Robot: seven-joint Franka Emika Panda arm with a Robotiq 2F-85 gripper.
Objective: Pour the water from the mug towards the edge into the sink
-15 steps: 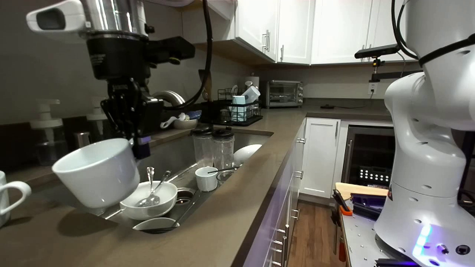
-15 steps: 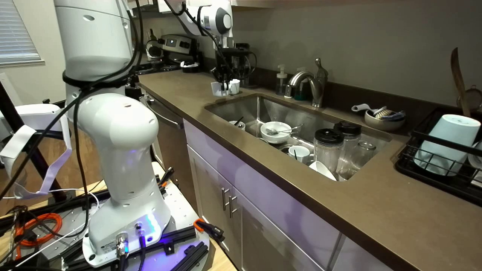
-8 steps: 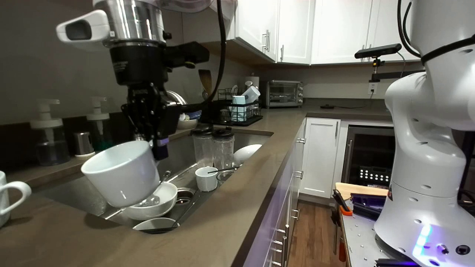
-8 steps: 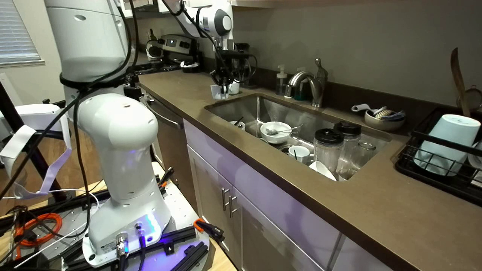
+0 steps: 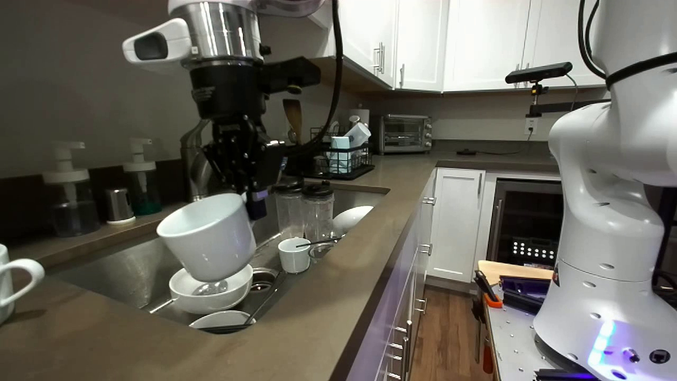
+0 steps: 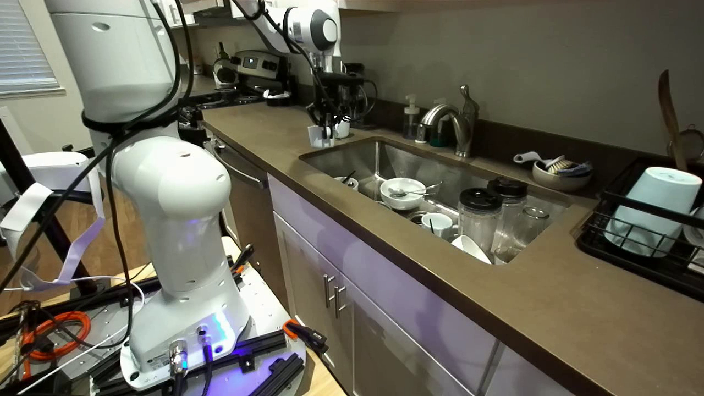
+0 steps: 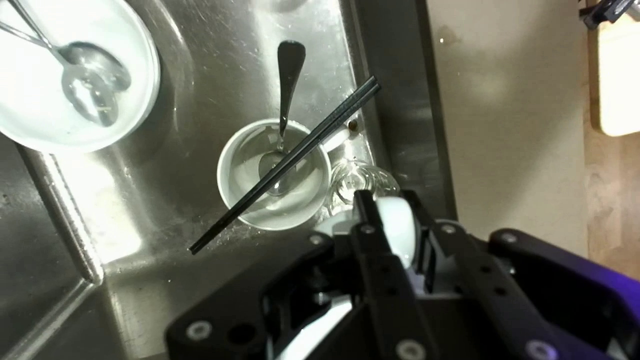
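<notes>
The white mug (image 5: 211, 241) hangs in the air at the end of the sink (image 5: 119, 267), tilted, its mouth up and away from the gripper. My gripper (image 5: 255, 203) is shut on its handle. In the wrist view the white handle (image 7: 398, 225) sits between the fingers of the gripper (image 7: 387, 200). The held mug also shows in an exterior view (image 6: 319, 136), near the sink's far corner. The like second mug (image 5: 6, 286) stands on the counter, cut by the picture edge. No water is visible; the inside of the mug shows only partly.
In the sink lie a white bowl with spoons (image 5: 211, 293), a small white cup (image 5: 294, 256), lidded clear jars (image 6: 479, 220) and black chopsticks (image 7: 285, 165). The tap (image 6: 459, 124) and soap bottles (image 5: 74, 201) stand behind. A dish rack (image 6: 649, 236) stands beyond the sink.
The gripper and the held mug have moved right in an exterior view, from over the counter's end to over the sink's bowl. The mug keeps about the same tilt. The second mug has not moved.
</notes>
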